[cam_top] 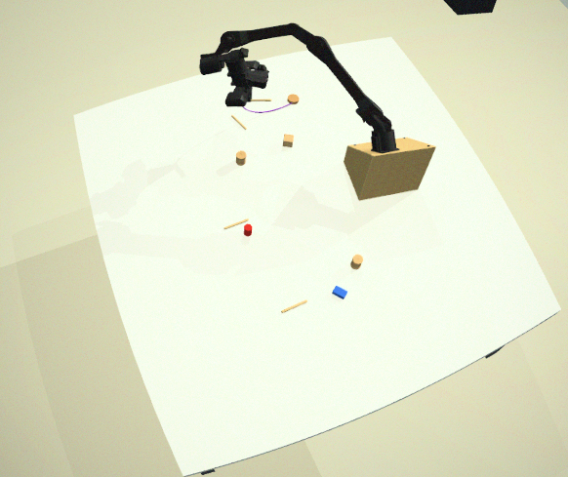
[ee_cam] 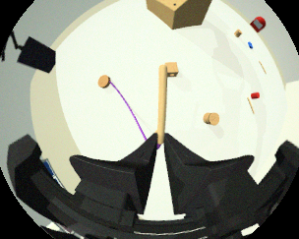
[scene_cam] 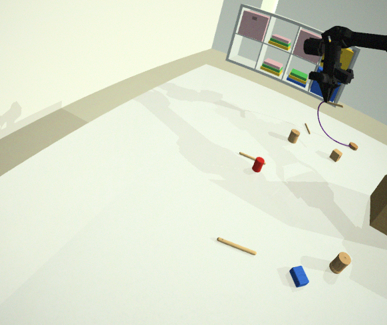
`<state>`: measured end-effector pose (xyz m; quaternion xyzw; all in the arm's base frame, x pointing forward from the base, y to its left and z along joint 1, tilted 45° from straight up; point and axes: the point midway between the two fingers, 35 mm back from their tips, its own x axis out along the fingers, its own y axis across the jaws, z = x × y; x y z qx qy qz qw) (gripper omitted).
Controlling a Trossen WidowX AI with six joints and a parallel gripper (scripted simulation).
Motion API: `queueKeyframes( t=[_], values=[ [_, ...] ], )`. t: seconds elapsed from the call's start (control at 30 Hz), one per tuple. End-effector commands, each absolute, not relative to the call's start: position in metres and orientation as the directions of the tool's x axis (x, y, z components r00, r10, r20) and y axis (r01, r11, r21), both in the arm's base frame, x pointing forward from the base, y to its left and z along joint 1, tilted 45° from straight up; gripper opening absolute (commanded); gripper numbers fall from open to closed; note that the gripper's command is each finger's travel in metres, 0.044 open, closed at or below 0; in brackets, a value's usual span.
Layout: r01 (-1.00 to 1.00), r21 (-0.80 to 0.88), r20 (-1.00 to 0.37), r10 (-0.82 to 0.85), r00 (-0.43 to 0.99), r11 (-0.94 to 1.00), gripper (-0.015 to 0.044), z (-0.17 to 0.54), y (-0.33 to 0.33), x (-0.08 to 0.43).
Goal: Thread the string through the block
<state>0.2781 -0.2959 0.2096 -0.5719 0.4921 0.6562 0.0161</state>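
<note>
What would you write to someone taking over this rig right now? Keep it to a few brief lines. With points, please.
Gripper (cam_top: 237,104) (scene_cam: 326,101) (ee_cam: 160,137): shut on the string-end stick (cam_top: 261,99) (scene_cam: 335,104) (ee_cam: 162,103), held above the table.
String: purple (cam_top: 261,111) (scene_cam: 321,125) (ee_cam: 130,110), running from the stick to the round wooden button (cam_top: 293,99) (scene_cam: 353,145) (ee_cam: 104,82) on the table.
Block with the hole (cam_top: 288,140) (scene_cam: 336,155) (ee_cam: 172,69): on the table, string not through it.
Done: stick picked up.
Left: thread it through the hole, pull the string through, lay the stick down away from the block, open fully, touch nothing, let everything settle.
</note>
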Motion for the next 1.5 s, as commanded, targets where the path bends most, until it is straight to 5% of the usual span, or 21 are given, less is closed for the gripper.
queueKeyframes(
  t=[0.0,0.73,1.47],
  values=[
    [-0.662,0.605,-0.768,-0.543,-0.34,-0.442,0.0,0.208,-0.297,0.278],
    [-0.952,0.227,-0.77,-0.561,-0.304,0.205,0.0,0.199,-0.305,0.278],
    [-0.634,-0.312,-0.768,-0.58,-0.269,0.708,0.0,0.19,-0.313,0.278]
  ],
)
